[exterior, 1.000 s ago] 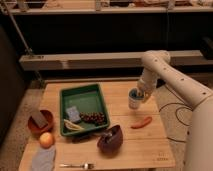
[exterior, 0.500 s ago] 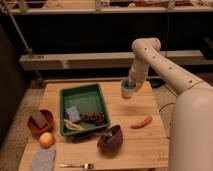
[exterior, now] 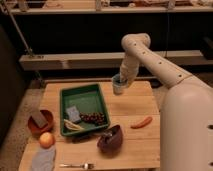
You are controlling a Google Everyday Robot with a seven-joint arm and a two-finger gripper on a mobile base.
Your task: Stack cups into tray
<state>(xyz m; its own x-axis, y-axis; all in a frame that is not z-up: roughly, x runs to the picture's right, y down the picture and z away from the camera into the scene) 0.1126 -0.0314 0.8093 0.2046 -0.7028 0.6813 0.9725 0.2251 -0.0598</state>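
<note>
Small round blue cup (exterior: 119, 85) sits in the gripper (exterior: 120, 83) at the end of the white arm (exterior: 150, 55), lifted off the light wooden tabletop (exterior: 135, 107). Cup looks roughly upright, rim up, long axis near vertical. It hangs at about 2 o'clock from the tray, just beyond the tray's far right corner. The jaws appear closed around the cup; exact finger gap can't be made out.

Green rectangular plastic tray (exterior: 86, 93) with raised sides lies left of tabletop centre, long axis running from 12 to 6 o'clock, slightly skewed. Inside it: a pale square item (exterior: 73, 113), a dark bunch of grapes (exterior: 93, 118) toward the near right, and a yellowish banana-like piece (exterior: 73, 125) at the near left. Far half of the tray floor is bare green.

Orange-brown bowl (exterior: 40, 123) at 9 o'clock of the tray holds a dark block. Dark brown bowl (exterior: 110, 139) sits at 5 o'clock, just off the tray's near edge. Orange fruit (exterior: 46, 139) and grey cloth (exterior: 43, 159) at 7 o'clock, metal fork (exterior: 76, 165) by the near edge, red-orange chili-like item (exterior: 141, 122) at 4 o'clock.
</note>
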